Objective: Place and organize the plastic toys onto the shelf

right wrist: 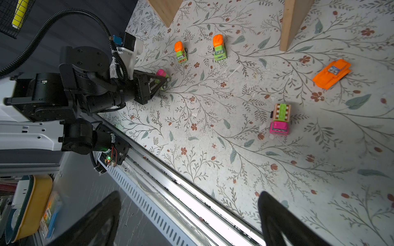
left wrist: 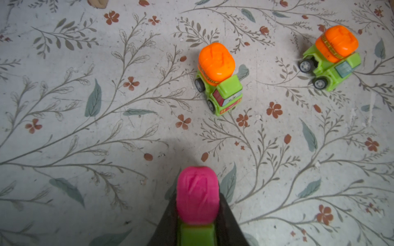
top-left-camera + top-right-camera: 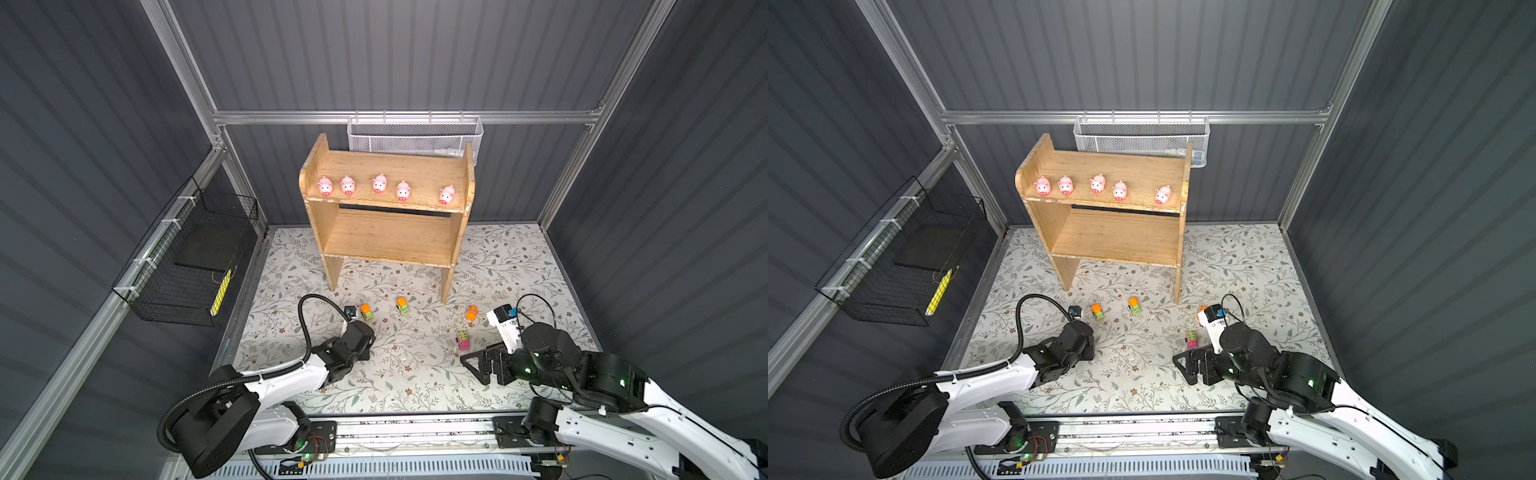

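Observation:
Several pink pigs (image 3: 379, 183) stand in a row on the top tier of the wooden shelf (image 3: 386, 237). On the floral mat lie two orange-and-green mixer trucks (image 3: 366, 311) (image 3: 402, 306), an orange car (image 3: 471, 312) and a pink-and-green truck (image 3: 463, 340). My left gripper (image 2: 197, 213) is shut on another toy vehicle (image 2: 197, 191) with a pink top and lime green body, low over the mat just short of the mixers (image 2: 217, 78) (image 2: 332, 57). In both top views its wrist hides that toy. My right gripper (image 3: 471, 368) is open and empty, near the pink-and-green truck (image 1: 279, 119).
A white mesh basket (image 3: 415, 137) hangs on the back rail behind the shelf. A black wire basket (image 3: 191, 257) with a yellow item hangs on the left wall. The shelf's legs (image 1: 294, 25) stand just behind the vehicles. A metal rail (image 3: 415, 432) runs along the front edge.

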Robot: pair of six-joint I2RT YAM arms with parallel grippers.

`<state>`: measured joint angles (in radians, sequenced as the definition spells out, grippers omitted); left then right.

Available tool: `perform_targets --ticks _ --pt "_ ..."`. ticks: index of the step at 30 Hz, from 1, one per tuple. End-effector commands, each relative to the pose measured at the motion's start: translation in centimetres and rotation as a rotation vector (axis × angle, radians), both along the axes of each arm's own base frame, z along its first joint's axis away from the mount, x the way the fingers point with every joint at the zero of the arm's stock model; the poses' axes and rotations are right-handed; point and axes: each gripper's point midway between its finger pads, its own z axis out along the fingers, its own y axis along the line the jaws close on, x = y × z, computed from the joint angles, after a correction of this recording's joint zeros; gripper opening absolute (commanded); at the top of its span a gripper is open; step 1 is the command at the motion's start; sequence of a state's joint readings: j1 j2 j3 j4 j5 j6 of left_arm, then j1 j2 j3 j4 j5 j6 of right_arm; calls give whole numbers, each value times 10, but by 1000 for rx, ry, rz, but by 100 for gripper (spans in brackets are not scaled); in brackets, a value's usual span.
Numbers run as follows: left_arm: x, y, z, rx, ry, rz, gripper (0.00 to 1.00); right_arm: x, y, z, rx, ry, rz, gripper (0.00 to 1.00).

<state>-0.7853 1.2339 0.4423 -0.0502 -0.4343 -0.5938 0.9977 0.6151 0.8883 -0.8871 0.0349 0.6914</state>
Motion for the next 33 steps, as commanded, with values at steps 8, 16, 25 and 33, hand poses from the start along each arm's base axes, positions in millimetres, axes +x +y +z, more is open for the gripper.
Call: perform_targets --ticks 8,16,25,33 --pt "27 -8 77 73 -86 -15 22 6 10 22 9 -45 27 99" --pt "55 -22 129 100 -133 -49 21 11 20 44 23 -74 48 99" --pt "82 -25 178 94 -187 -60 20 16 25 68 19 -112 59 99" --pt "99 -26 209 89 -242 -59 20 23 27 82 10 -135 57 99"
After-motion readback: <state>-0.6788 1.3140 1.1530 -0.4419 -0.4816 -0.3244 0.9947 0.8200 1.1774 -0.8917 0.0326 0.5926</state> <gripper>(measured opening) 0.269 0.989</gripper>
